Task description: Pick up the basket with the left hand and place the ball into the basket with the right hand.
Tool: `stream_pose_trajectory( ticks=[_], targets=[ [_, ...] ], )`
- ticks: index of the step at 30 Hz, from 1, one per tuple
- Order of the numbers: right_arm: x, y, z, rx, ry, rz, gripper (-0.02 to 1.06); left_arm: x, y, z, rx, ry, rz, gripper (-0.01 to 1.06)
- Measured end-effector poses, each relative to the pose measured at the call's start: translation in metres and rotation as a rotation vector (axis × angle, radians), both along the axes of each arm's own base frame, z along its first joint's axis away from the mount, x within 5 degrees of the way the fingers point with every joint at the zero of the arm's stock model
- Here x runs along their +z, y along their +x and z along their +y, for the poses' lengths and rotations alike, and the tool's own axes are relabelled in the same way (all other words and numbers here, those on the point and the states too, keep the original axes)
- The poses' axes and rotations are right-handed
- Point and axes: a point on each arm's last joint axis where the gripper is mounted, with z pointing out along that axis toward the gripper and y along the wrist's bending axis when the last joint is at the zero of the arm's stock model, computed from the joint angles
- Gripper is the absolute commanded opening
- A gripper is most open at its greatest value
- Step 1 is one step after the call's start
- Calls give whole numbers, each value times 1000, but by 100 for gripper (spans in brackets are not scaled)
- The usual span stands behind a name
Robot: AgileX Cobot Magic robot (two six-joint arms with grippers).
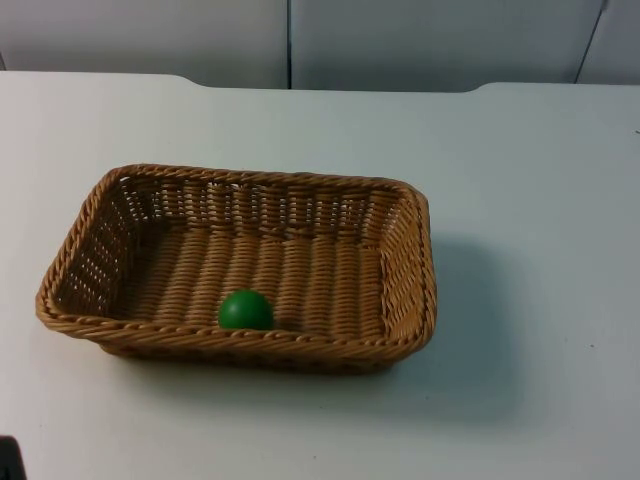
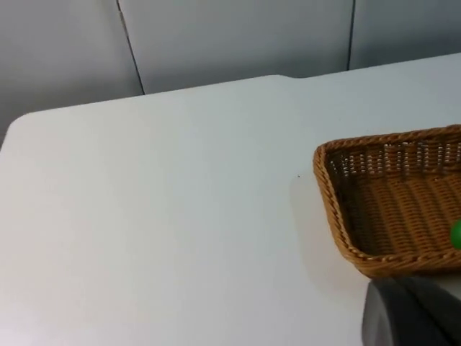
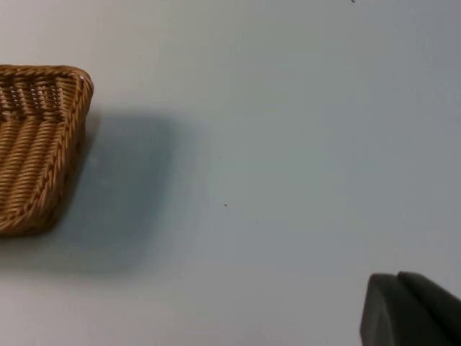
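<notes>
Claw fingertip [image 3: 410,310] above white table [image 1: 540,200], grey wall [image 1: 420,40].

The basket [image 1: 410,270] is woven wicker in a warm tan — ribbed and rough, with a braided rim and open weave along its upper walls; its strands carry a faint sheen. The ball [image 1: 245,309] inside it, against the wall toward the table's near edge, looks smooth and matt, like green plastic or rubber. The table [image 1: 540,200] is a white, smooth, even surface with a soft low gloss — the grey partition wall [image 1: 420,40] at its far edge looks flat and matt.
</notes>
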Motion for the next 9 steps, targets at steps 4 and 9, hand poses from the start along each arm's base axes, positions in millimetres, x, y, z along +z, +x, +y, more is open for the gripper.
stream_pose_trajectory(
  ticks=[4,9],
  targets=[
    [0,0,0,0,0,0,0,-5,2,2,16,9,16,0],
    [0,0,0,0,0,0,0,-28,15,1,14,6,94,0]
  ],
)
